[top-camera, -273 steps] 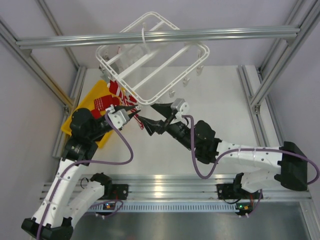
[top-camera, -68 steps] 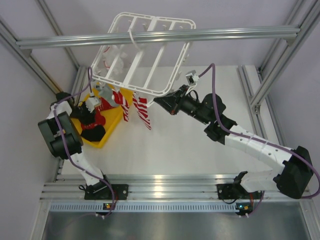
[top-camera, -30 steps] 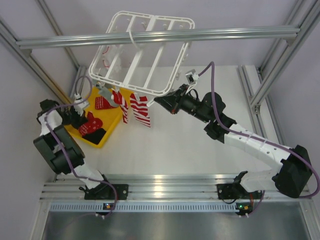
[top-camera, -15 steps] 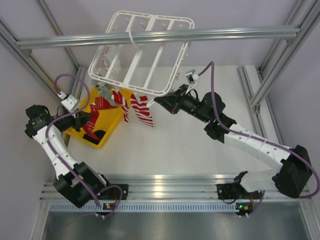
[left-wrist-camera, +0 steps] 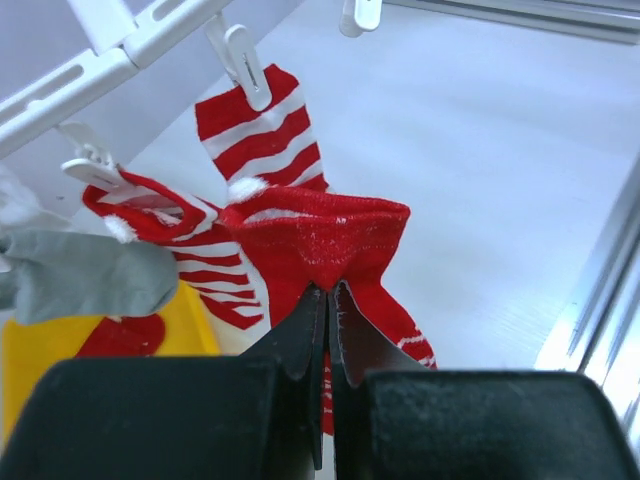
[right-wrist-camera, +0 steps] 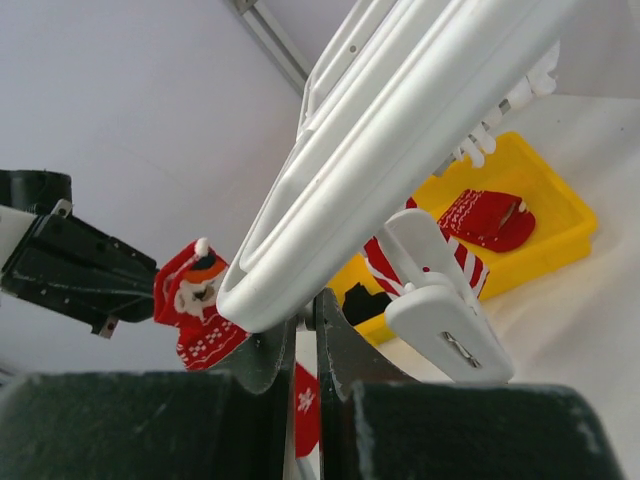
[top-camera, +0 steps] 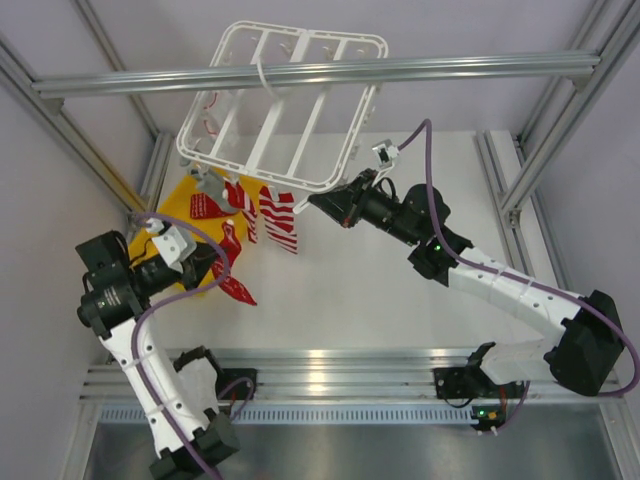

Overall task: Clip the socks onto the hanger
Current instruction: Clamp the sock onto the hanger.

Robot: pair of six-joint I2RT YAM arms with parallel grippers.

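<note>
Your left gripper is clenched on the red sock, which dangles near-left of the hanger | right gripper pinches a clip at the hanger's near rim | sock looks light and limp: hold its top edge and feed that into a free clip

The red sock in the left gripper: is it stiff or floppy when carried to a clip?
Probably floppy: the red sock bunches where the left gripper pinches it. Likely light, since a small pinch holds it. It may swing.
</note>
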